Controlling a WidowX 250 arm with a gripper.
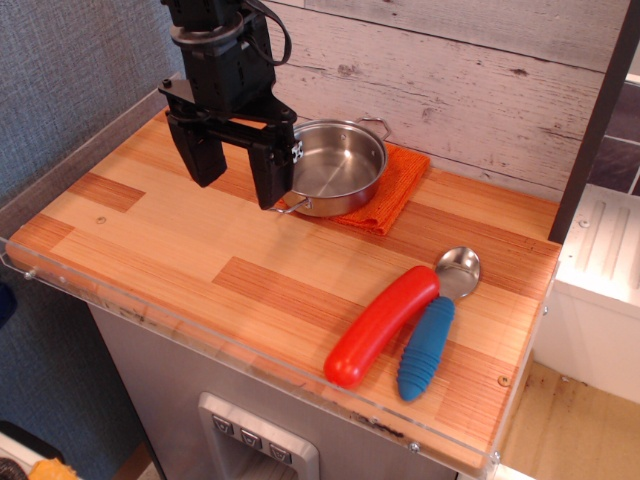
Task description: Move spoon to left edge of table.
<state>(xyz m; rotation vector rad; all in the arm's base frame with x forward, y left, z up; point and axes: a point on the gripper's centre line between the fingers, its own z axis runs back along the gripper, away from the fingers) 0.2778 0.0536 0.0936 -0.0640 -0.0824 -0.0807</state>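
The spoon [432, 335] lies near the table's front right corner, its blue ribbed handle toward the front edge and its shiny round bowl pointing back. A red sausage-shaped object [382, 325] lies right beside it on the left, touching or nearly touching. My gripper [238, 182] hangs above the back left of the wood-plank table [150, 240], far from the spoon. Its two black fingers are spread apart with nothing between them.
A steel pan [335, 163] sits on an orange cloth [400, 195] at the back, just right of my gripper. A clear acrylic rim [200, 320] runs along the table's front and right edges. A white plank wall stands behind.
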